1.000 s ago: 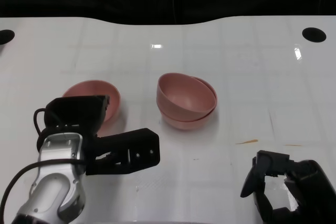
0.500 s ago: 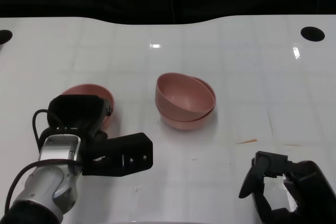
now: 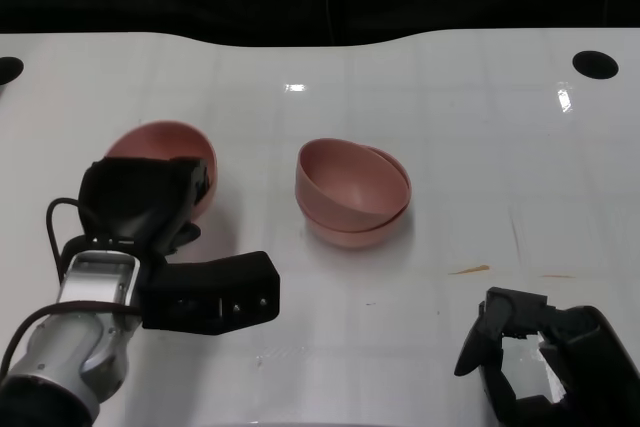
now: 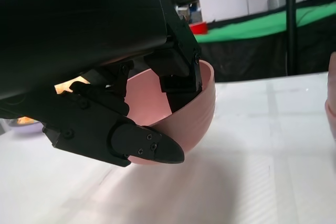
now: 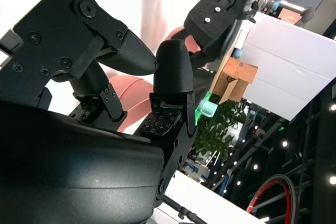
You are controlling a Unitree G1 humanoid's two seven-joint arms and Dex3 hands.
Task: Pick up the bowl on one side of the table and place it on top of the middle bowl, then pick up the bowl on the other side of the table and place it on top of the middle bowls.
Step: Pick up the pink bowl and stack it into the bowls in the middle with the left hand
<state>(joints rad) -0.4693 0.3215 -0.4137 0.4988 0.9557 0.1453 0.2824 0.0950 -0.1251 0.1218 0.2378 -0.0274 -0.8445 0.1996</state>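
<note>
Only the left wrist view shows the grasp plainly: the left hand (image 4: 131, 103) grips the pink bowl (image 4: 194, 114) at its rim, fingers inside and below, the bowl tilted and lifted off the white table (image 4: 262, 171) (its shadow lies beneath). From the head view that hand (image 3: 140, 202) hides much of this bowl (image 3: 160, 147), which sits at the left, well apart from the two stacked bowls (image 3: 352, 192) in the middle. Bare table lies between them. The right hand (image 3: 545, 357) hangs shut, fingers together and empty, at the near right edge, well clear of the stack.
</note>
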